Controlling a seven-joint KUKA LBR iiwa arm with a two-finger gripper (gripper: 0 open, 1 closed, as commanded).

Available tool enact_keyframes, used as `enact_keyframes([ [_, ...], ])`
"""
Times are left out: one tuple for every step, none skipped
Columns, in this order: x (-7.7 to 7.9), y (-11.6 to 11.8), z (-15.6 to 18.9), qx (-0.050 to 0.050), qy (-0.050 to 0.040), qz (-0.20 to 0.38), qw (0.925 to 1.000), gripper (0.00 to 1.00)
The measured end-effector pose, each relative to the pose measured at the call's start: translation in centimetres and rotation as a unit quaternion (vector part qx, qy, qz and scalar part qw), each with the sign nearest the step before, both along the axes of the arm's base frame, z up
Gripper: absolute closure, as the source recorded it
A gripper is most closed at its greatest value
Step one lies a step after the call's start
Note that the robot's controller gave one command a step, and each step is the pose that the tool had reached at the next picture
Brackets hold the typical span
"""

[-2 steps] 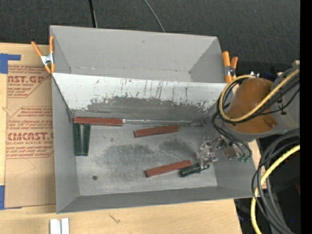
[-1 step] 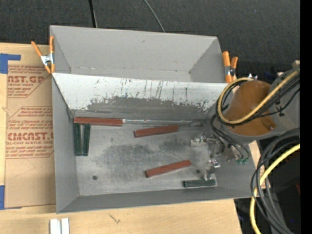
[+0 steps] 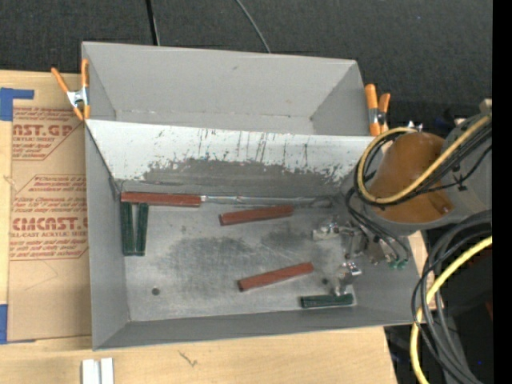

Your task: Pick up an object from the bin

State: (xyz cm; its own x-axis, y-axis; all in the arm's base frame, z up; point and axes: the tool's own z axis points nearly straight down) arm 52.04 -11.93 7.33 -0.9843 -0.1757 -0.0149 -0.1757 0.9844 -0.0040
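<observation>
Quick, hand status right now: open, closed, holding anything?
Hand: cannot be told. It is right beside the small dark green bar.

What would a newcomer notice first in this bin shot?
The gripper is at the right end of the grey bin, next to a short dark green bar by the near wall. Red-brown sticks lie scattered: one mid-floor, one further back, one along the back wall at left. Two more dark green bars lie by the left wall.
</observation>
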Motion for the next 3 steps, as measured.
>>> enact_keyframes([
  [-0.7, 6.3, 0.3, -0.002, -0.0044, 0.165, 0.9864, 1.00],
  [-0.7, 6.3, 0.3, -0.002, -0.0044, 0.165, 0.9863, 1.00],
  [-1.3, 5.6, 17.7, -0.002, 0.0033, 0.147, 0.9891, 1.00],
])
